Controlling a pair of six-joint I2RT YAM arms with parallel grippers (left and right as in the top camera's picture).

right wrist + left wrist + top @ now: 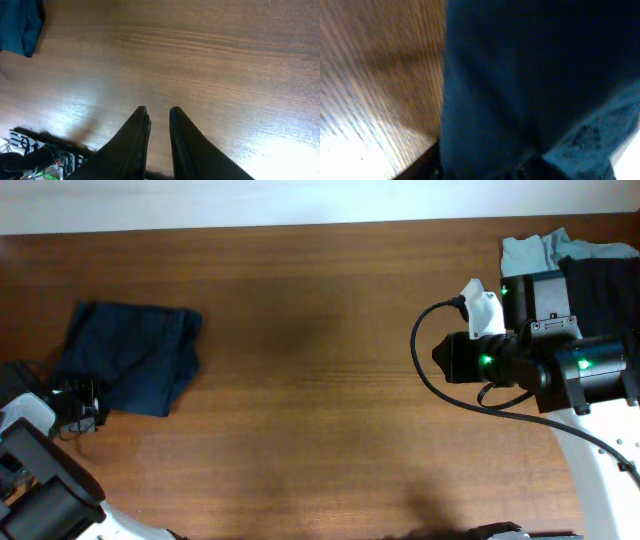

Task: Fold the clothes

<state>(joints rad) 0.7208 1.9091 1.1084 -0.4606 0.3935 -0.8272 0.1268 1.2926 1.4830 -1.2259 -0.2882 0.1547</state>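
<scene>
The dark navy garment (130,355) lies folded at the table's left; it also shows at the top left of the right wrist view (20,25). My left gripper (85,402) sits at its lower left corner. In the left wrist view the navy fabric (530,75) fills the right part of the frame and lies between the dark, spread fingers (485,170), which are mostly hidden. My right gripper (159,117) hovers over bare wood at the right (438,360), fingers nearly together and empty. A pale grey-blue garment (525,250) and a black one (605,285) lie at the back right, partly under the right arm.
The wooden table (320,330) runs between the two arms. A black cable (425,375) loops from the right arm. Wires and a board (35,150) show at the lower left of the right wrist view.
</scene>
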